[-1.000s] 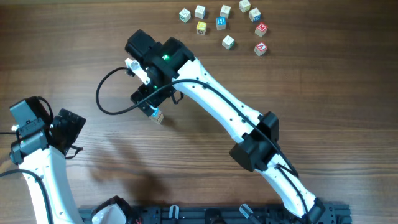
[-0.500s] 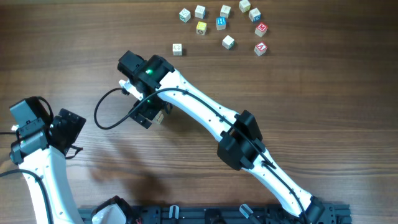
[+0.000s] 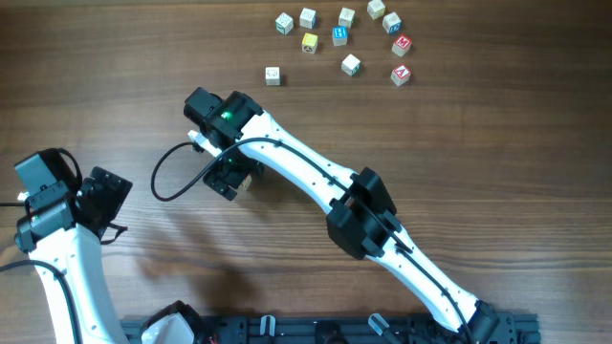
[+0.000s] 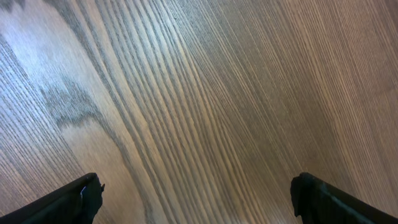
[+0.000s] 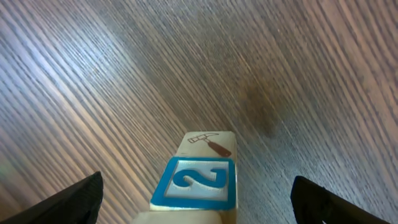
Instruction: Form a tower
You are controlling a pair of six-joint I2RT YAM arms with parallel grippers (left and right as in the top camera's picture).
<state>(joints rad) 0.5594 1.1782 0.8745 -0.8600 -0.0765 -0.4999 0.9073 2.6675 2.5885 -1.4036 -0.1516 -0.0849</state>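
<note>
The tower (image 5: 200, 183) is a short stack of pale wooden cubes. Its top face is pale with a blue border and a blue "2", and a cube below it shows a hammer drawing. My right gripper (image 5: 196, 190) hangs just over it, open, one dark finger far out on each side and neither touching. In the overhead view the right gripper (image 3: 229, 179) covers almost all of the tower (image 3: 246, 179). My left gripper (image 3: 103, 198) stays at the table's left. It stands open in the left wrist view (image 4: 196, 193), with only bare wood between its fingers.
Several loose letter cubes (image 3: 339, 36) lie scattered at the back of the table, with one single cube (image 3: 273, 75) nearer the left. The right arm (image 3: 359, 215) reaches diagonally across the middle. A black cable (image 3: 177, 172) loops at its wrist.
The right gripper has come down and settled over the stack, its jaws drawn in slightly. The single cube at the back left came out from under the arm. The left arm is still.
</note>
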